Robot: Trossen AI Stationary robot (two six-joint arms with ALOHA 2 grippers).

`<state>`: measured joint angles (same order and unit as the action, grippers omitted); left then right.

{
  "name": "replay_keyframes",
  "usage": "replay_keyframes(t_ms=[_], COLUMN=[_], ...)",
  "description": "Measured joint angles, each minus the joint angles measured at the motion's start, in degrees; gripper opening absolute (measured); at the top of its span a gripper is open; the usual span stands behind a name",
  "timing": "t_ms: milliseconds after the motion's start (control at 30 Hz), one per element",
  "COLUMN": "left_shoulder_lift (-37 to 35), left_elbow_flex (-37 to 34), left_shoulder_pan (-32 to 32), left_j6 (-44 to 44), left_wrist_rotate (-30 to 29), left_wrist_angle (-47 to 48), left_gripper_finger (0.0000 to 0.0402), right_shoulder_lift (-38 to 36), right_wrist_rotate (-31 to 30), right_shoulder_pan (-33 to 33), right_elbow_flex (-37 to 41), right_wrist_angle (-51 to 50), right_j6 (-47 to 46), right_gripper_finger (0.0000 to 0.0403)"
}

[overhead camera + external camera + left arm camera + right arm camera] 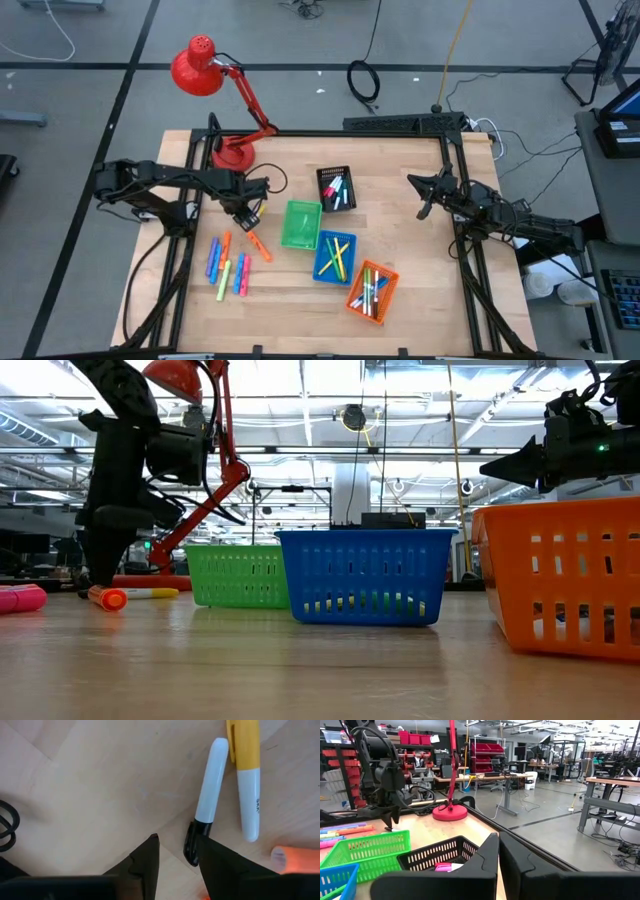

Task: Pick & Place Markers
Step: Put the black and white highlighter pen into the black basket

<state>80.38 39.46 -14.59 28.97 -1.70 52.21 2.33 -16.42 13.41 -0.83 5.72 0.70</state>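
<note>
Wood table (400, 250), four baskets (300, 225) mid-table. Left gripper (248, 218) down at 9 o'clock of green basket, fingers (145, 862) narrowly apart, white marker's (209, 787) black cap between tips, partly hidden. Loose markers (228, 268) at 7 o'clock. Right gripper (425, 205) closed, empty, raised at 3 o'clock.

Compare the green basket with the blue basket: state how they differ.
Contents: the green basket looks empty, while the blue basket holds several markers.
Place: the green basket lies nearer the red lamp; the blue basket lies nearer the orange basket.
Pose: seen from above, the green basket sits nearly square to the table; the blue one is turned slightly.
Both are rectangular slotted baskets standing upright.
</note>
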Motion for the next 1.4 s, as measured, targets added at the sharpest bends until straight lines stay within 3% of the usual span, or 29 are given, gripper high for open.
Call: replay_keyframes(t_ms=[367, 700, 1400], left_shoulder_lift=[0.1, 0.1, -0.2], left_elbow_flex=[1.1, 1.3, -5.6], left_shoulder_pan=[0.0, 0.0, 0.0], left_j6=[-2.3, -3.5, -2.9], left_wrist_rotate=[0.8, 1.8, 1.7], left_wrist_angle=[0.2, -0.1, -13.1], left_gripper_finger=[0.0112, 0.0123, 0.0098], right_shoulder_lift=[0.0, 0.0, 0.0], right_wrist_rotate=[0.0, 0.0, 0.0], right_shoulder_pan=[0.0, 0.0, 0.0], right_elbow_flex=[0.0, 0.0, 0.0], right_wrist_angle=[0.0, 0.0, 0.0], right_j6=[0.0, 0.0, 0.0], right_gripper_finger=[0.0, 0.0, 0.0])
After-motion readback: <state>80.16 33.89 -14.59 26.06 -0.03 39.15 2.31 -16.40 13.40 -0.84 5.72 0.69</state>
